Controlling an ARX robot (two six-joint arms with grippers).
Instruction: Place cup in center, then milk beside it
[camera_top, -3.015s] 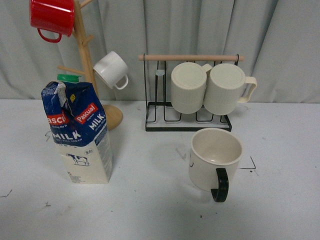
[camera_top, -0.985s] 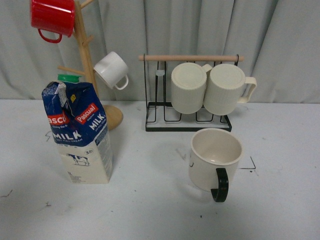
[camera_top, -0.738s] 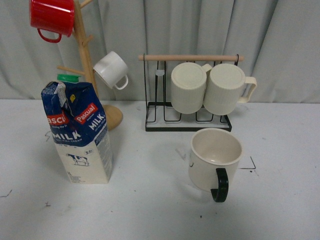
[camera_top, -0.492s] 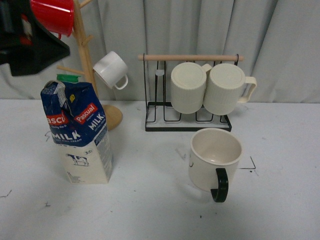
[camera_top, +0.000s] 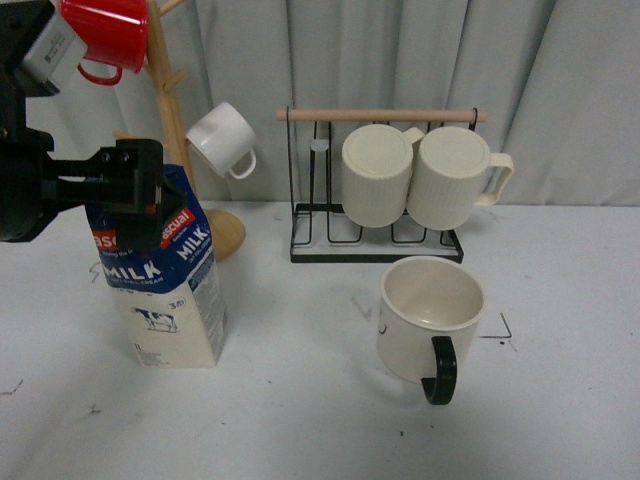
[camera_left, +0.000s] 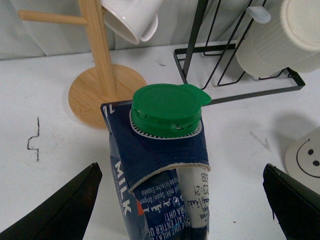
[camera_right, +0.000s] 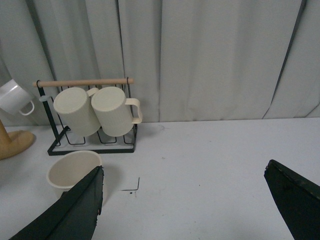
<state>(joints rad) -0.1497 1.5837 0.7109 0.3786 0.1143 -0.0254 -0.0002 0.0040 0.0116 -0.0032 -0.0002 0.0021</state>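
White tabletop (camera_top: 300, 430) held everything. The milk (camera_top: 170, 290) stood at its left, not yet beside the cup (camera_top: 430, 320). The left gripper (camera_left: 181, 175) straddled its top, jaws wide apart, not clamped. The cup sat upright in the centre (camera_top: 492, 322), seemingly placed already. The right gripper (camera_right: 184, 170) hung spread apart, empty.

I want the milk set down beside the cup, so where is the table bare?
The widest bare table lies between the milk and the cup, in front of the rack. More lies right of the cup and along the near edge. Crowded spots: behind the cup, where the rack stands close, and behind the milk, by the mug tree.
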